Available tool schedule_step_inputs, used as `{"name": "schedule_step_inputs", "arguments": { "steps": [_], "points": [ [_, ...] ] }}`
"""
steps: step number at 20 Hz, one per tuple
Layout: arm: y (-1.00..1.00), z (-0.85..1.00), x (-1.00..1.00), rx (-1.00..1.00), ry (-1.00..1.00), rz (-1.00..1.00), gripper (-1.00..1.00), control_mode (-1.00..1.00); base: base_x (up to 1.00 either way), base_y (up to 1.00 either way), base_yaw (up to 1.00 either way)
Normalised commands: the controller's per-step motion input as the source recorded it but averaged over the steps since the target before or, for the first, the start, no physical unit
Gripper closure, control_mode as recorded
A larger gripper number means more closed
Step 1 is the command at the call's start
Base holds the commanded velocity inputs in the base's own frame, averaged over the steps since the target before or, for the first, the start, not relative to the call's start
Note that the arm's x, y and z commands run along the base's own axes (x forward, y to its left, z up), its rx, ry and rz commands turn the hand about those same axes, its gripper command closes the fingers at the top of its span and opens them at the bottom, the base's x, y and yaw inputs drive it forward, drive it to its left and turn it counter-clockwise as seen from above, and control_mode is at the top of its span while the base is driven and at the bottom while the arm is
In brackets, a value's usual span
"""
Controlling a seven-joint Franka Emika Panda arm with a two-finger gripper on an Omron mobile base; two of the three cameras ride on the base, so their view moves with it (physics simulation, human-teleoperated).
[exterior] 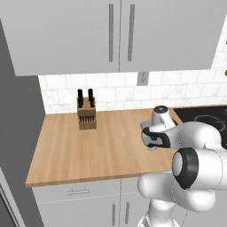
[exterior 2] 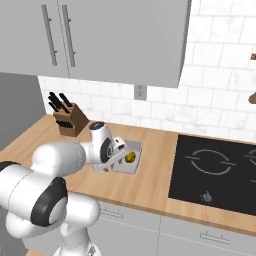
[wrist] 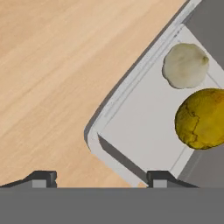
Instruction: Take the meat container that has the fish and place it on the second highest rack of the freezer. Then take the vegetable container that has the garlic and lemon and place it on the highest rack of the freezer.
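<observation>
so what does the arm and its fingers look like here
The arm is glossy white, built of rounded, bulbous segments with dark grey to black rings at the joints. The wrist ends in a white cap with a dark top. The fingers are small, dark grey and blocky with lighter grey faces. No cables or markings are visible.

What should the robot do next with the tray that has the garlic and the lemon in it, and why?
Probably lower the pincer a little and close it on the near wall of the vegetable container. In the hand view the open fingertips sit either side of that corner, with the garlic and lemon safely further inside.
</observation>
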Motion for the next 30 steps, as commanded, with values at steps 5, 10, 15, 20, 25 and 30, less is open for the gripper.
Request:
{"name": "schedule_step_inputs", "arguments": {
  "steps": [5, 10, 15, 20, 25, 30],
  "points": [
    [0.03, -0.57, -0.23, 0.0, 0.0, 0.08, 1.0, -1.0, 0.0, 0.0, 0.0],
    [0.12, -0.52, -0.06, 0.0, -0.02, 0.1, 1.0, -1.0, 0.0, 0.0, 0.0],
    [0.4, -0.22, -0.01, 0.0, 0.0, 0.11, 1.0, -1.0, 0.0, 0.0, 0.0],
    [0.31, 0.04, -0.28, 0.0, -0.07, 0.03, 1.0, -1.0, 0.0, 0.0, 0.0],
    [0.13, 0.46, -0.45, 0.0, -0.21, 0.0, 1.0, -1.0, 0.0, 0.0, 0.0],
    [0.2, 0.11, -0.12, 0.0, -0.12, 0.0, 1.0, -1.0, 0.0, 0.0, 0.0]
  ]
}}
